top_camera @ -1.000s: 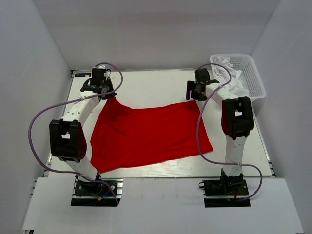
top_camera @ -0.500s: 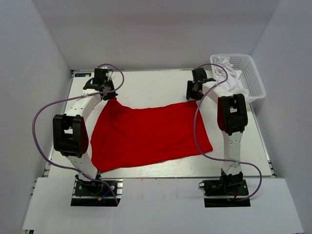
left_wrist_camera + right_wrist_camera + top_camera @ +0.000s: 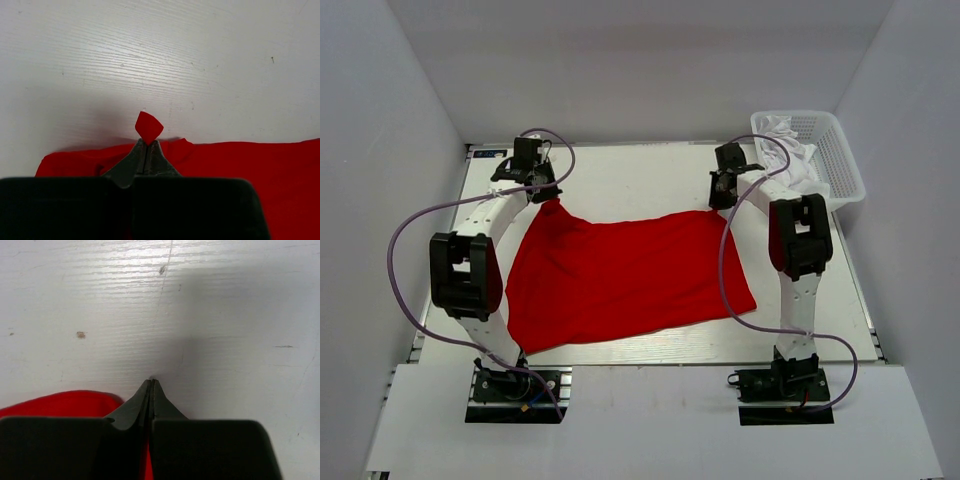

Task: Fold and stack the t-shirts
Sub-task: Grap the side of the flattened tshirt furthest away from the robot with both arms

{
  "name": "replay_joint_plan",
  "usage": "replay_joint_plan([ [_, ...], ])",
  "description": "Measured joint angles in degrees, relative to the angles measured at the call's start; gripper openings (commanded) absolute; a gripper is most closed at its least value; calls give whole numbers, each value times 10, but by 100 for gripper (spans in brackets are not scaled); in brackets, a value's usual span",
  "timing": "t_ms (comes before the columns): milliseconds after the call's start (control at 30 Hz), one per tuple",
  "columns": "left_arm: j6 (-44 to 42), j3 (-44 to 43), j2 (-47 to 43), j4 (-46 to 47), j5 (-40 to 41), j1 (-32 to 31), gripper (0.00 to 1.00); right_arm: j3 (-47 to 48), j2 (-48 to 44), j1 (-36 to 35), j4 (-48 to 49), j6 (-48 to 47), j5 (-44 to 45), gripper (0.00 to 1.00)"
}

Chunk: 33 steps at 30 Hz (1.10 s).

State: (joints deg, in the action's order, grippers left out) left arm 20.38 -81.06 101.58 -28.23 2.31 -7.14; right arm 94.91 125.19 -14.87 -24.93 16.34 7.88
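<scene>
A red t-shirt [image 3: 620,275] lies spread over the white table, its far edge running between the two grippers. My left gripper [image 3: 538,192] is shut on its far left corner; in the left wrist view a small red tip [image 3: 149,126] pokes out past the closed fingertips of the left gripper [image 3: 146,142]. My right gripper [image 3: 723,195] is at the far right corner. In the right wrist view the right gripper [image 3: 152,381] is shut, with a red sliver between the fingers and more of the red t-shirt [image 3: 55,405] to the left. White t-shirts [image 3: 790,150] are heaped in the basket.
A white lattice basket [image 3: 847,170] stands at the far right corner of the table [image 3: 630,175]. Grey walls close in the far side and both sides. Purple cables loop from each arm over the table edges.
The right gripper has shut at the red t-shirt's far right corner; a second ago it stood open there. The left gripper has kept its hold and place.
</scene>
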Motion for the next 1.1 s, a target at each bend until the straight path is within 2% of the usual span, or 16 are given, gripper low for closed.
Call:
replay_joint_plan([
  [200,0,5,-16,-5,0,0,0,-75,-73,-2,43,-5,-35,0],
  [500,33,116,-165,-20,0,-1,0,-188,-207,-2,106,-7,-59,0],
  [533,38,133,-183,-24,-1,-1,0,-194,-212,-2,106,-7,-57,9],
  [567,42,148,-199,-25,-2,-1,0,-198,-213,-2,108,-6,-54,27],
  [600,45,162,-213,-28,-5,-1,0,-198,-213,-2,108,-2,-49,34],
  [733,52,187,-237,-33,-11,-1,0,-165,-183,-3,84,-1,-24,77],
  [800,55,188,-238,-32,-15,-1,0,-134,-155,-3,74,4,-17,90],
  [933,56,188,-236,-31,-17,-1,0,-75,-92,-3,55,15,-4,90],
  [1100,56,187,-231,-31,-17,-1,0,-60,-46,-6,33,41,-3,87],
])
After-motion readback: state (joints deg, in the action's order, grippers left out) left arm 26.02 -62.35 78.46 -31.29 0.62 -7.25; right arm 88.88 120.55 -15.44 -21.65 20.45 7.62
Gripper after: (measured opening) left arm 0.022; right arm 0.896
